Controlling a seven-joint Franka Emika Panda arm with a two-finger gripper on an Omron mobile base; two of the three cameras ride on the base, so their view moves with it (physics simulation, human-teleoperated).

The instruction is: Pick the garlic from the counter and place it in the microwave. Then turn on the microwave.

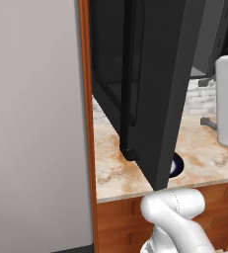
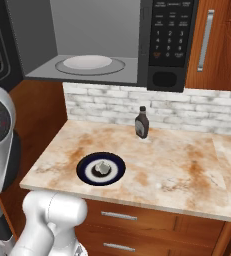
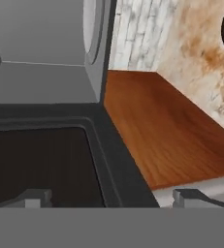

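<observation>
Garlic [image 2: 102, 167]: small whitish-grey bulb, sat upright at the centre of a dark-rimmed plate [image 2: 87, 163] near the front-left edge of the table [image 2: 177, 170]. Table was beige marble-look with rusty veining. Microwave [image 2: 169, 45] was black, mounted above the table, door [image 1: 150, 84] swung wide open, cavity with white turntable exposed, button panel on the right.

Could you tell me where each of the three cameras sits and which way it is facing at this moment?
Left base view: behind the arm's left, facing the open microwave door edge-on above the counter; a white arm link shows low.
Right base view: behind the arm's right, looking down on the counter, the garlic on its plate, and a sauce bottle; arm links show at left.
Hand view: rolled, near the microwave door's inner side; both fingers rise low, spread apart.
Shared: both base views show the microwave, counter and plate.
</observation>
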